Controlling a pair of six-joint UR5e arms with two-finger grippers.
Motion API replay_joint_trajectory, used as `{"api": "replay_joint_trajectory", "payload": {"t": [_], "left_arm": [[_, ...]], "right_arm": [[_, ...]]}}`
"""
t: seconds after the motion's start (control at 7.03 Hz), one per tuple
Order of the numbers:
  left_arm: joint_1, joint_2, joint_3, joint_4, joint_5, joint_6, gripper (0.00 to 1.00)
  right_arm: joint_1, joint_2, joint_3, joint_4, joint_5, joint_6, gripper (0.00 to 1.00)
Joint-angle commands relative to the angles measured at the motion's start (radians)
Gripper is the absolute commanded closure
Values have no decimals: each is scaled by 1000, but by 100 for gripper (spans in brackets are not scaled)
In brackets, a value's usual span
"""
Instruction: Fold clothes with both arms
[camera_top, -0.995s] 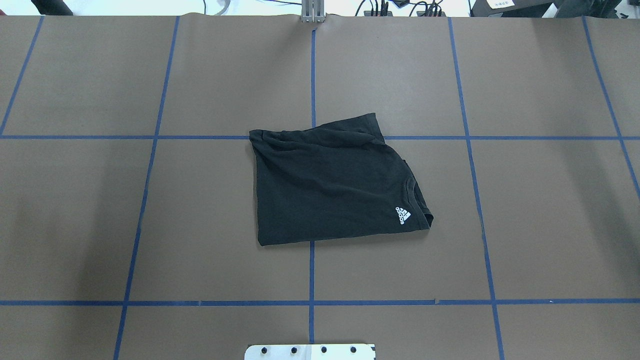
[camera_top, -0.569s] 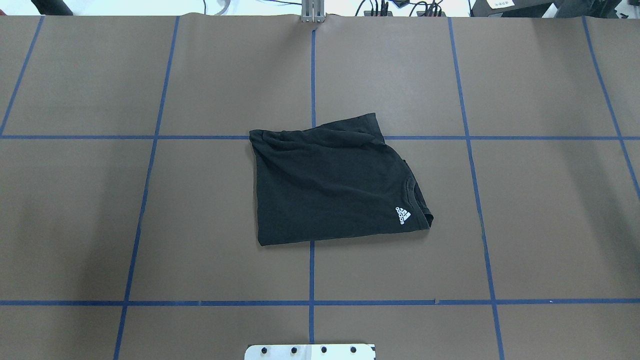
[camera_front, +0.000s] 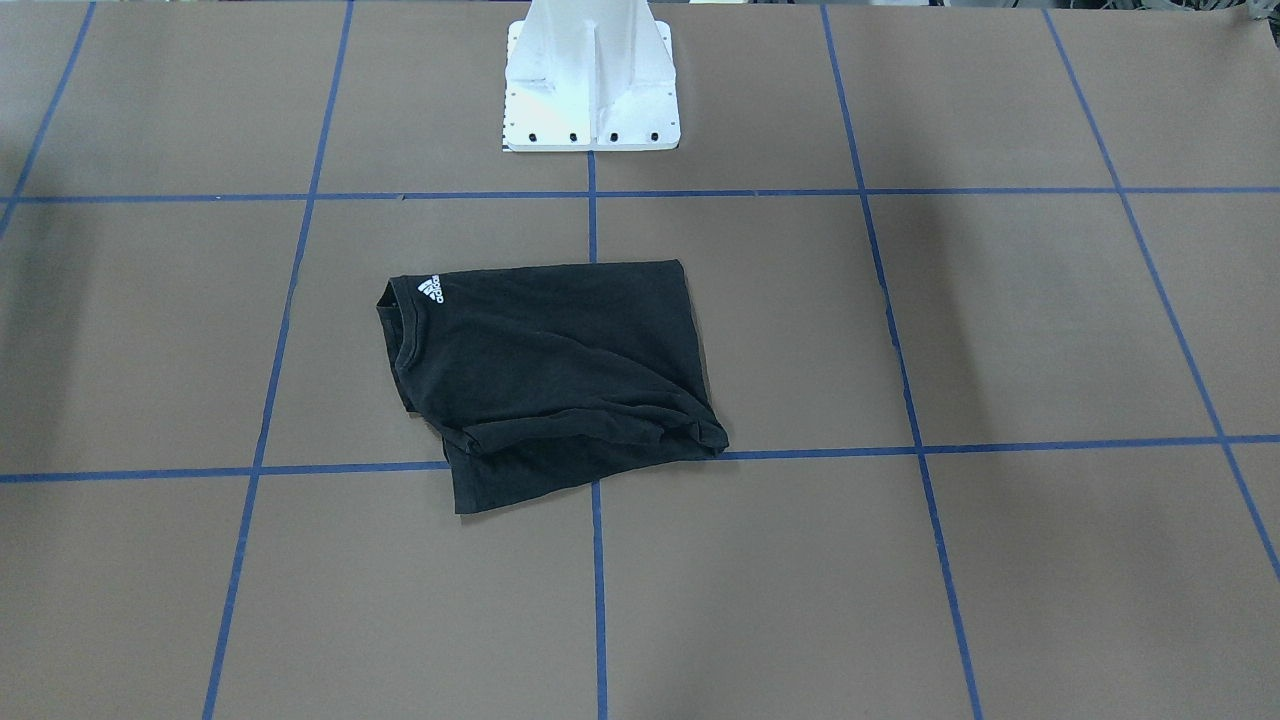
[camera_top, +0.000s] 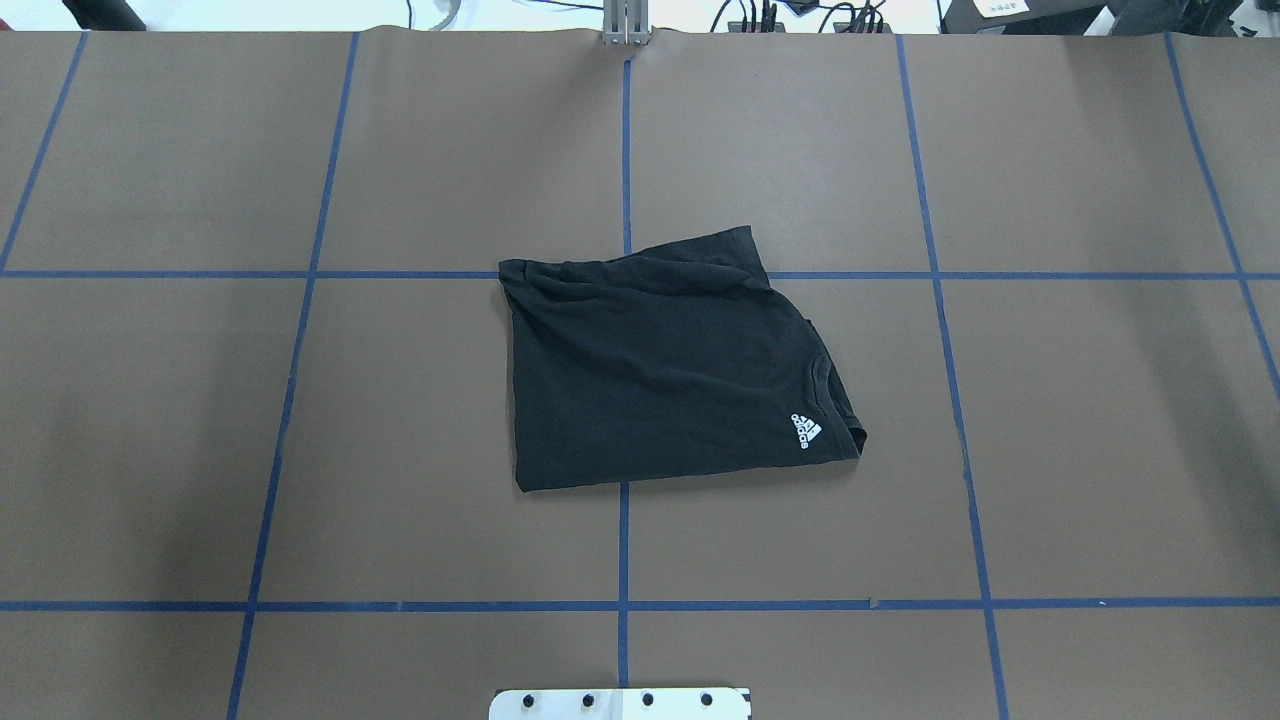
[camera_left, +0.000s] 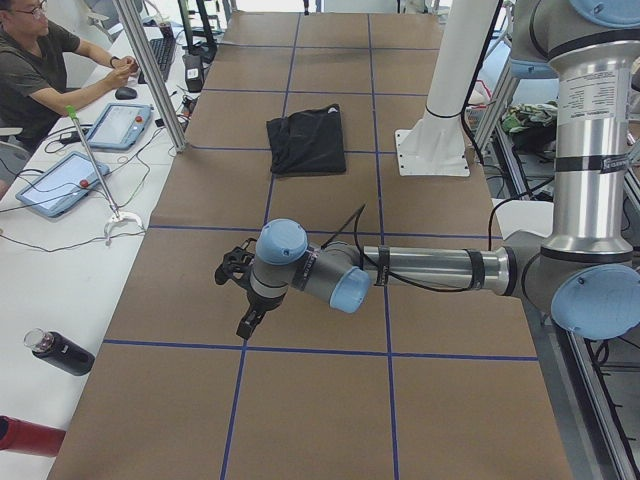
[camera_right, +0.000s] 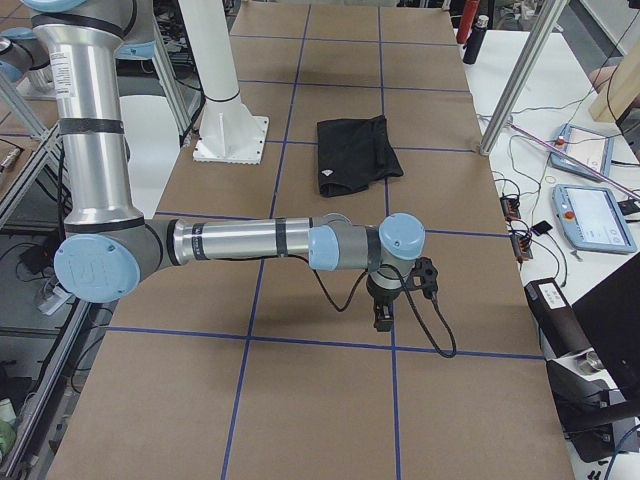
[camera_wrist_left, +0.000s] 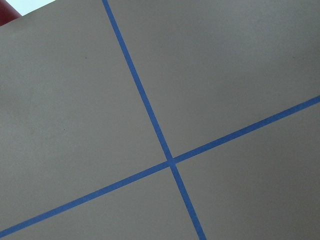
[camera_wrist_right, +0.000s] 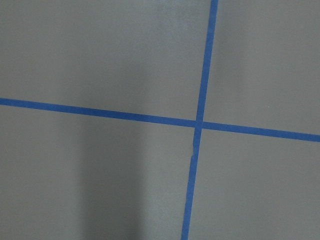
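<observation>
Front-facing view: the T-shirt (camera_front: 545, 370) lies folded into a compact packet a little left of the frame's centre on the brown worktop (camera_front: 1000, 300), below the white base block (camera_front: 590, 80). Its long axis runs roughly left to right across the frame, tipped slightly down toward the right. The collar points to the frame's left, with the white logo (camera_front: 431, 288) at the packet's upper left corner. A lower layer sticks out past the bottom edge. No arm touches it.

Overhead view: the same packet sits at the centre over the blue tape lines (camera_top: 623, 540), collar and logo now toward the lower right, and a rumpled roll along its upper edge. Neither arm shows here.

Left side view: the shirt is small in the upper middle. The near left hand (camera_left: 246, 326) hangs over bare worktop in the lower half of the frame, well apart from the cloth and holding nothing; I cannot tell how far it is open.

Right side view: the right hand (camera_right: 381, 320) likewise hangs low over bare worktop, well apart from the shirt and empty. Its opening cannot be judged.

Both wrist views show mostly brown surface and crossing tape.

In my judgement the folding is done or nearly so. Any next move would call for both hands to travel back to the packet and tuck in the protruding layer.
</observation>
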Motion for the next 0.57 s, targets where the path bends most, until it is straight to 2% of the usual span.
{"api": "replay_joint_trajectory", "payload": {"t": [0.0, 0.43], "left_arm": [[0, 2, -1, 0, 0, 1, 0], [0, 6, -4, -3, 0, 2, 0]], "right_arm": [[-2, 0, 0, 0, 0, 0, 0], [-7, 2, 0, 0, 0, 0, 0]]}}
